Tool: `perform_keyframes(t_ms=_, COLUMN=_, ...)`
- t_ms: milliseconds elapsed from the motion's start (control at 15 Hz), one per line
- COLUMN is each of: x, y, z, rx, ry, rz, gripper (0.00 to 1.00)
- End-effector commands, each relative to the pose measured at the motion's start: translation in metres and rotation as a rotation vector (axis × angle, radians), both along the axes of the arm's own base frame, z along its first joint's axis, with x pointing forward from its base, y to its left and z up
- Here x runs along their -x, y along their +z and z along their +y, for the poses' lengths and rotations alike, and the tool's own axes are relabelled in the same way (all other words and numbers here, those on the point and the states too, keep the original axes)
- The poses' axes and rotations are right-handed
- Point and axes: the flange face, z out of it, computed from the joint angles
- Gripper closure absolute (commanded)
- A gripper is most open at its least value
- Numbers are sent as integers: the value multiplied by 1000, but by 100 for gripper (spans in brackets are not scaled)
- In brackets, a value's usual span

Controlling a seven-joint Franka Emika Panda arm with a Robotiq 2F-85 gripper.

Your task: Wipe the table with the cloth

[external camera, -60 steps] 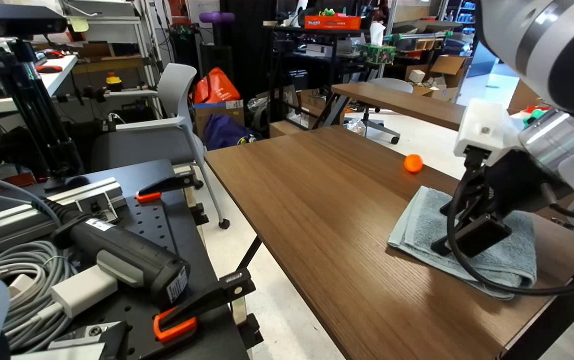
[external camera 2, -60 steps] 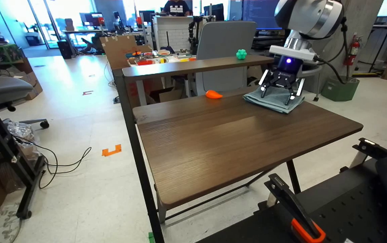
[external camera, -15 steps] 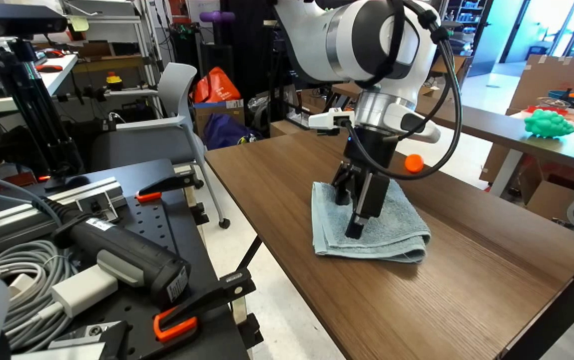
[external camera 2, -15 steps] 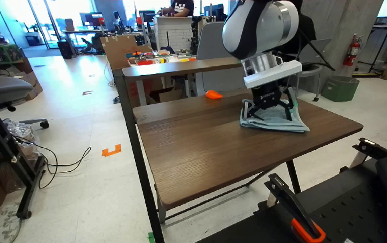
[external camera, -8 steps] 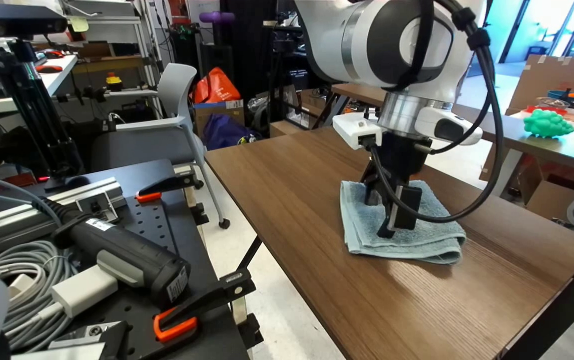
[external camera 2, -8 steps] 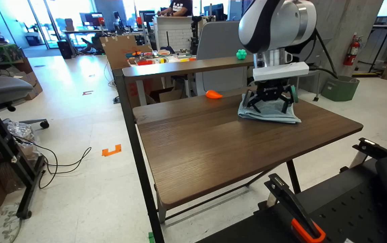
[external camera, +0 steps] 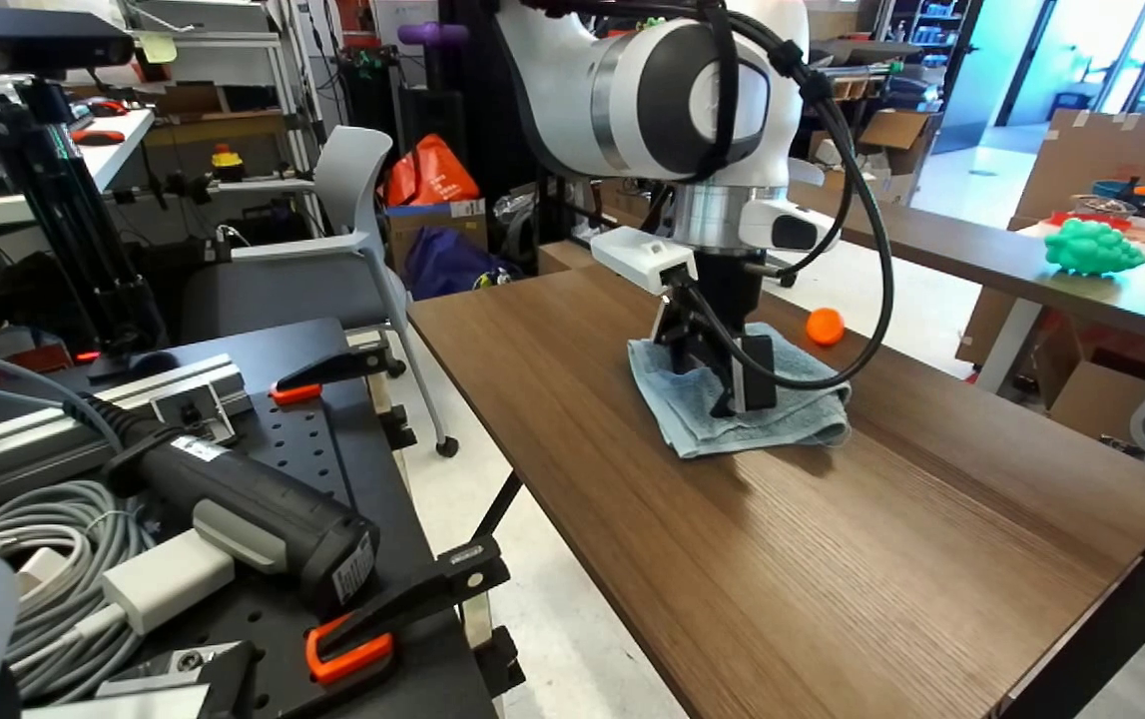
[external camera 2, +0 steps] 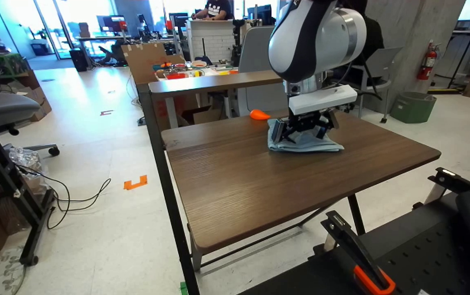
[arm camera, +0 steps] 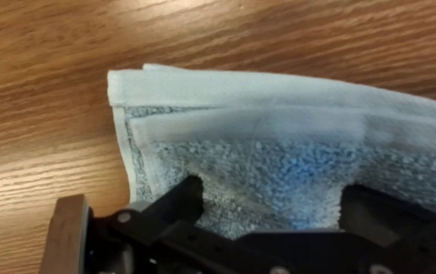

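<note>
The folded blue-grey cloth (external camera: 797, 424) lies flat on the brown wooden table (external camera: 832, 559). In an exterior view the cloth (external camera 2: 312, 145) lies just in front of an orange object. My gripper (external camera: 704, 387) points down onto the cloth with its fingers spread apart; it also shows in an exterior view (external camera 2: 306, 138). In the wrist view the two black fingertips (arm camera: 271, 194) press into the cloth (arm camera: 278, 163) well apart from each other. Fluffy cloth shows between them, with no pinched fold. Part of the cloth is hidden under the gripper.
The orange object (external camera: 825, 327) sits near the table's edge, close to the cloth; it also shows in an exterior view (external camera 2: 259, 115). A raised wooden shelf (external camera 2: 218, 80) runs alongside, with a green bumpy toy (external camera: 1093, 247) on it. A black cart (external camera: 302, 439) with clamps stands beside the table.
The cloth has slid across the table with the gripper, back and forth, and is now closer to the orange object. The cloth has turned a little. The fingers stay spread.
</note>
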Motion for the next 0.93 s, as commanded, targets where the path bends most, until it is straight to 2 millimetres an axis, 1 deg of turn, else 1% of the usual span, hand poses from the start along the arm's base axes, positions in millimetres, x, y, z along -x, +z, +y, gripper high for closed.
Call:
perform_keyframes(t_ms=0, x=1, y=0, z=4, rx=-2, ry=15, rz=8, gripper=0)
perform_keyframes(t_ms=133, x=2, y=0, z=5, rx=-3, ry=26, rz=12, gripper=0)
perform_keyframes(t_ms=200, x=-2, y=-2, z=1, rx=-12, ry=37, rz=49, gripper=0)
perform_keyframes(t_ms=267, x=-4, y=-4, z=3, rx=-11, ry=53, rz=64, gripper=0)
perform_keyframes(t_ms=400, x=-4, y=-11, z=19, rx=7, ry=85, rz=68, gripper=0)
perform_keyframes(t_ms=600, x=6, y=-25, z=67, rx=82, ry=172, rz=32, gripper=0)
perform_keyframes(t_ms=733, x=18, y=-31, z=106, rx=143, ry=270, rz=24, gripper=0)
perform_keyframes(t_ms=867, x=35, y=-30, z=149, rx=197, ry=381, rz=15, gripper=0)
